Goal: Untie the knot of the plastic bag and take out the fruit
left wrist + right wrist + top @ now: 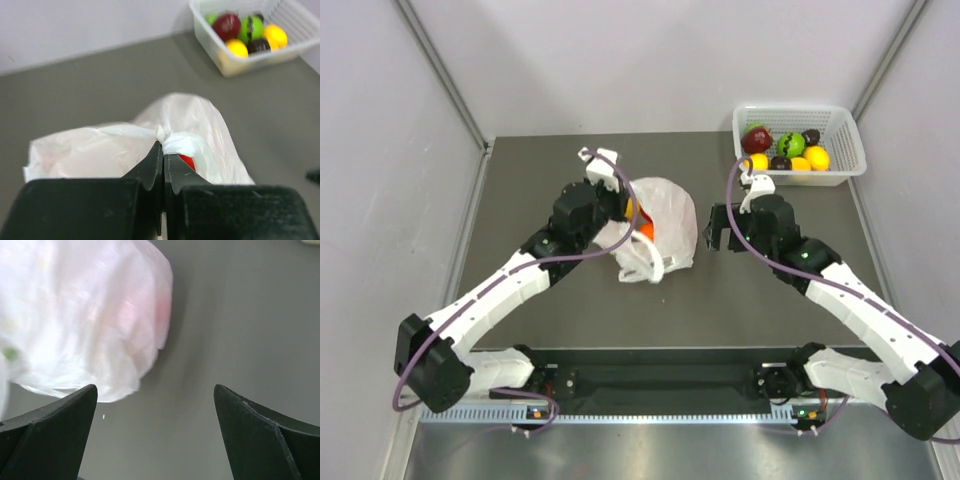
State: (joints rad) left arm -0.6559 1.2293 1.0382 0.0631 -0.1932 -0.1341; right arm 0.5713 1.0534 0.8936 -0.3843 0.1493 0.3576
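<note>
The white plastic bag (665, 215) lies in the middle of the table, with loose handles trailing toward the near edge. My left gripper (623, 207) is shut on a twisted bunch of the plastic bag (200, 122) at its left side, and the jaws meet at the fingertips (164, 145). Orange fruit (644, 229) shows through the gap there, and a red fruit (188, 161) peeks out beside the right finger. My right gripper (712, 228) stands open just right of the bag, touching nothing. In the right wrist view the bag (75, 315) fills the upper left, beyond the wide-apart gripper (155, 390).
A white basket (850, 150) at the back right corner holds a dark red apple (756, 137), a green fruit (790, 144), yellow ones and dark ones. The same basket (220, 57) appears at the top right of the left wrist view. Grey walls enclose the table.
</note>
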